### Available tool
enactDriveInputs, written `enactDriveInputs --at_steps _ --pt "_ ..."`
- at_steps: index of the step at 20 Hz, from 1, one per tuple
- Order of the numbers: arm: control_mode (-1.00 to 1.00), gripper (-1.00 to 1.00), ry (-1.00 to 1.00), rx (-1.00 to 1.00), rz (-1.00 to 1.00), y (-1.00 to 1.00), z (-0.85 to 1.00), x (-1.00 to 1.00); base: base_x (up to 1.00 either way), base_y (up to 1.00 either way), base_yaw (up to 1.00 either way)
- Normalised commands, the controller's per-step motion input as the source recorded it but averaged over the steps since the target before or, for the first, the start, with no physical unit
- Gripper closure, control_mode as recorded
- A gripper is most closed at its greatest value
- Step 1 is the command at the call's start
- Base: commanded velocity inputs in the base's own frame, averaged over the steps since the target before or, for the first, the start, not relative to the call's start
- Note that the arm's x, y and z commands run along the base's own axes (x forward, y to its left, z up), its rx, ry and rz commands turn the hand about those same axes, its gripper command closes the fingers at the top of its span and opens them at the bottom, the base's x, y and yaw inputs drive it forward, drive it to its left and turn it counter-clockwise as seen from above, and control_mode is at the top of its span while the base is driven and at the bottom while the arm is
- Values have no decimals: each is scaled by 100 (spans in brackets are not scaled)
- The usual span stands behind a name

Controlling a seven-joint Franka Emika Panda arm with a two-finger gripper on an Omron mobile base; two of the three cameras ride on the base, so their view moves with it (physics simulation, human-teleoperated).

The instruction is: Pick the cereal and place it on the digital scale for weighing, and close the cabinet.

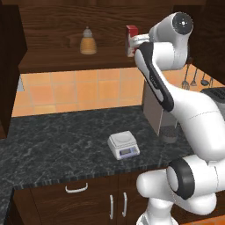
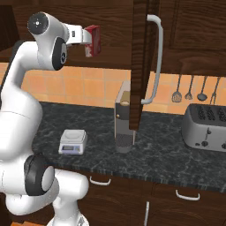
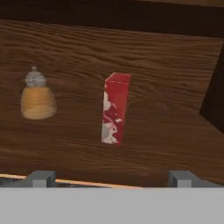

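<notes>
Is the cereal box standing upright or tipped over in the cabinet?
Upright. In the hand view the cereal box stands on its narrow end on the cabinet shelf, apart from the bottle.

1. Even, soft rendered light is falling across both base views; the orange tiles below the gripper (image 2: 86, 37) are showing brightest.
2. The cabinet (image 3: 131, 52) interior ahead of the gripper is staying dim, without hard shadows.
3. Hand view is looking soft and low-resolution; the cereal (image 3: 115, 108) print is blurring.

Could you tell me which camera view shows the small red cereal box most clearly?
The hand view: the small red cereal box stands upright and unobstructed inside the dark brown wooden cabinet. In the left base view the white arm partly covers it; the right base view shows it small and angled.
</notes>
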Motion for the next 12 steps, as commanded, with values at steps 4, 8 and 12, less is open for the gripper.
enactDriveInputs --at_steps 4,8,12 --pt "-100 -100 0 0 -2 2 0 43 0 0 0" --pt "-100 -100 0 0 -6 5 0 41 0 0 0" --pt "-100 -100 0 0 -7 12 0 37 0 0 0"
